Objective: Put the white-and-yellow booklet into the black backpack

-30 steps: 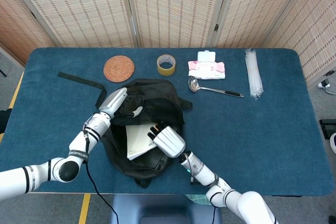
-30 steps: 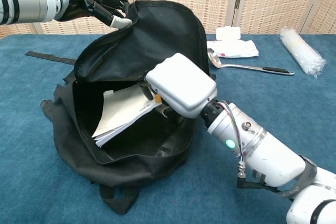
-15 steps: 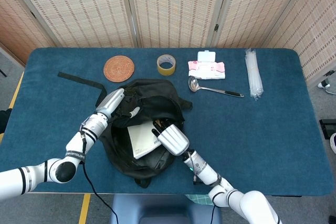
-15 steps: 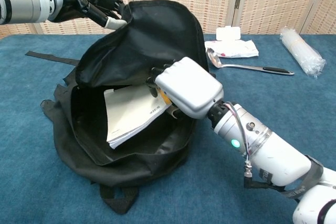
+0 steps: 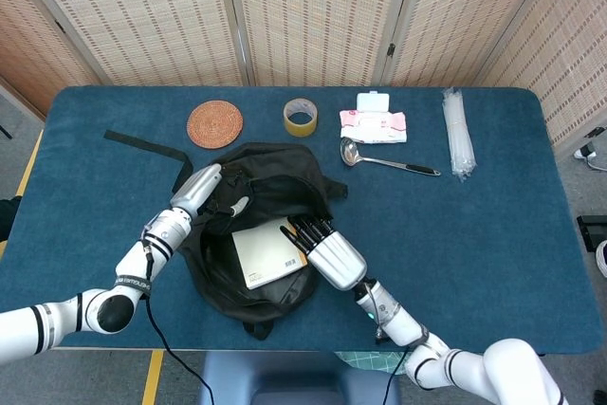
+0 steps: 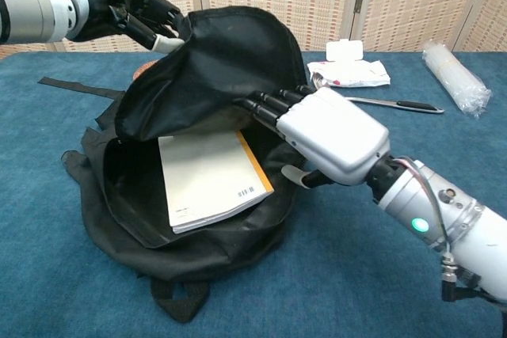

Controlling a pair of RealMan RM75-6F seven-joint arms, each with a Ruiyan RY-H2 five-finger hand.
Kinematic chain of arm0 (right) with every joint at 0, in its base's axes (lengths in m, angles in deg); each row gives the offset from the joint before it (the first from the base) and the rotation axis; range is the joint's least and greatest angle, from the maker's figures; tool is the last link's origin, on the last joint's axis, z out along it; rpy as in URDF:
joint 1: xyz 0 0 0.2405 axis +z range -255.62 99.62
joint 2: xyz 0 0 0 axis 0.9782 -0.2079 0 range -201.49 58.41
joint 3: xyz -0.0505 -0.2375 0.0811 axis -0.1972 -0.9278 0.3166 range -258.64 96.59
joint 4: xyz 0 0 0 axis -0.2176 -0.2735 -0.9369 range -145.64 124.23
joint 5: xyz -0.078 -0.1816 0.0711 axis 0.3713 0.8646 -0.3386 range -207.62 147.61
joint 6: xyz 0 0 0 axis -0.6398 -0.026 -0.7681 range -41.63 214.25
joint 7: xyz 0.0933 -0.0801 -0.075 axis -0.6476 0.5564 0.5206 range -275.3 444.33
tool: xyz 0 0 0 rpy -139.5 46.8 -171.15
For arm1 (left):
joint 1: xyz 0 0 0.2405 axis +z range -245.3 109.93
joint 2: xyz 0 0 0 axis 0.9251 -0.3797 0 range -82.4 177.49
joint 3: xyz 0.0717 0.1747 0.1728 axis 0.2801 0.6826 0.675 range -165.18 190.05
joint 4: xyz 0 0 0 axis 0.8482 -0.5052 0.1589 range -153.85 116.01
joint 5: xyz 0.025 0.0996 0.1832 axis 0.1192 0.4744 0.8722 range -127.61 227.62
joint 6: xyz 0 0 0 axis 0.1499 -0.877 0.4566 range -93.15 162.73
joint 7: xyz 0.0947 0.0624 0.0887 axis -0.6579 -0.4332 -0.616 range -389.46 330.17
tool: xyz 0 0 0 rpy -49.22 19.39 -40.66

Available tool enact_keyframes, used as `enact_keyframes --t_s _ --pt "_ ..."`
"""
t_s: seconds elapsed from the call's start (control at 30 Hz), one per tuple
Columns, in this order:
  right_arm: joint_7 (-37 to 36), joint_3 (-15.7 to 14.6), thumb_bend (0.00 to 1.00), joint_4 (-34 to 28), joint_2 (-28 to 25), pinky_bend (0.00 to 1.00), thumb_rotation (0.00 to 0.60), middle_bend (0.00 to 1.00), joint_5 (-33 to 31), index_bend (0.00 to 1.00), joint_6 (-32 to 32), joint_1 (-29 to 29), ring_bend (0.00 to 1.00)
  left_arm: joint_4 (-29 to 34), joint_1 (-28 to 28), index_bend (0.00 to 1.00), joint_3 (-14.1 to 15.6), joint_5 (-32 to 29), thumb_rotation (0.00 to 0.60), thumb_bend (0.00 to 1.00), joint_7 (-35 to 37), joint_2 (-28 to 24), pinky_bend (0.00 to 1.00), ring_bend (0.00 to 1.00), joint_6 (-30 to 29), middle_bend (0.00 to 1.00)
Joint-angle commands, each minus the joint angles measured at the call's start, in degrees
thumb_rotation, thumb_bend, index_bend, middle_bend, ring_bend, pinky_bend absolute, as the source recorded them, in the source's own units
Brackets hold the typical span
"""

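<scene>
The white-and-yellow booklet (image 6: 212,179) lies flat inside the open mouth of the black backpack (image 6: 230,61), its white cover up, a yellow strip along its right edge and a small barcode near its lower right corner. The backpack sits on the blue tabletop (image 5: 493,225), its body spread out around the booklet and its upper flap lifted over it. The left hand (image 6: 131,15) pinches the top edge of that flap with curled fingers and holds it raised, so the opening gapes toward the chest view. The right hand (image 6: 321,128) hangs at the right rim of the opening, just beside the booklet's yellow edge; its dark fingers (image 6: 265,103) stretch out straight and close together, reaching under the lifted flap above the booklet's upper right corner, and its thumb points left near the rim. It holds nothing; whether the fingertips touch the booklet or the flap cannot be told. In the head view the booklet shows as a pale rectangle in the bag, immediately left of the right hand. Along the far side of the tabletop lie a round woven coaster (image 5: 214,124), a roll of tape (image 5: 301,117), a pack of wipes (image 5: 374,120), a ladle (image 5: 384,160) and a clear wrapped bundle (image 5: 458,133), all outside the backpack.
</scene>
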State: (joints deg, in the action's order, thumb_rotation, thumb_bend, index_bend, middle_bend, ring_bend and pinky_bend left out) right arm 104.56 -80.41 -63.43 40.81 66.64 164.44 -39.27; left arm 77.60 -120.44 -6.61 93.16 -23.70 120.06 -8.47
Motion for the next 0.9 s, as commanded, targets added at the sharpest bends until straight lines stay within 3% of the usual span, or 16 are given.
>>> enact_keyframes --t_s 0.03,0.1,0.17,0.23,0.43,0.73,0.8,0.9 --pt "3.85 -4.2 0.35 -11.02 -9.51 0.23 0.6 0.09 2.37 0.0 1.62 -3.65 0.19 0.45 0.35 0.52 0.53 0.73 0.6 0.47 -0.12 -0.41 0.04 0.24 0.16 0.32" --pt "4.39 -5.94 0.35 -13.57 -12.95 0.25 0.6 0.11 4.06 0.0 2.83 -4.62 0.21 1.07 0.71 0.43 0.99 1.53 0.6 0.47 0.01 -0.99 0.02 0.22 0.73 0.3" --pt "4.72 -7.49 0.35 -15.78 -16.3 0.27 0.6 0.12 5.27 0.0 4.12 -5.87 0.23 1.96 1.14 0.25 1.46 2.56 0.6 0.47 0.38 -1.99 0.0 0.18 1.79 0.22" --pt "4.56 -8.81 0.35 -18.0 -19.91 0.28 0.6 0.13 5.86 0.0 5.75 -7.61 0.24 2.96 2.01 0.17 1.64 4.27 0.6 0.47 1.41 -2.96 0.0 0.16 2.28 0.19" --pt "1.87 -9.83 0.34 -22.14 -28.36 0.31 0.6 0.16 4.83 0.03 10.96 -12.89 0.26 4.97 6.17 0.17 2.87 11.21 0.6 0.45 3.8 -5.27 0.0 0.14 -0.28 0.17" --pt "-11.97 -7.35 0.34 -28.53 -40.15 0.34 0.6 0.18 -2.47 0.06 12.51 -17.76 0.32 2.73 16.56 0.28 7.75 20.68 0.6 0.46 -0.62 -4.67 0.0 0.16 -18.79 0.18" --pt "-15.87 -7.16 0.34 -29.21 -42.52 0.31 0.6 0.13 -3.42 0.04 12.29 -18.57 0.28 1.59 19.33 0.29 8.91 22.34 0.6 0.46 -1.35 -4.22 0.0 0.17 -23.22 0.18" --pt "-19.32 -6.65 0.34 -30.31 -45.16 0.17 0.6 0.05 -4.83 0.0 12.42 -19.99 0.18 -0.49 23.19 0.29 10.39 24.43 0.6 0.46 -1.65 -3.37 0.0 0.17 -28.89 0.19"
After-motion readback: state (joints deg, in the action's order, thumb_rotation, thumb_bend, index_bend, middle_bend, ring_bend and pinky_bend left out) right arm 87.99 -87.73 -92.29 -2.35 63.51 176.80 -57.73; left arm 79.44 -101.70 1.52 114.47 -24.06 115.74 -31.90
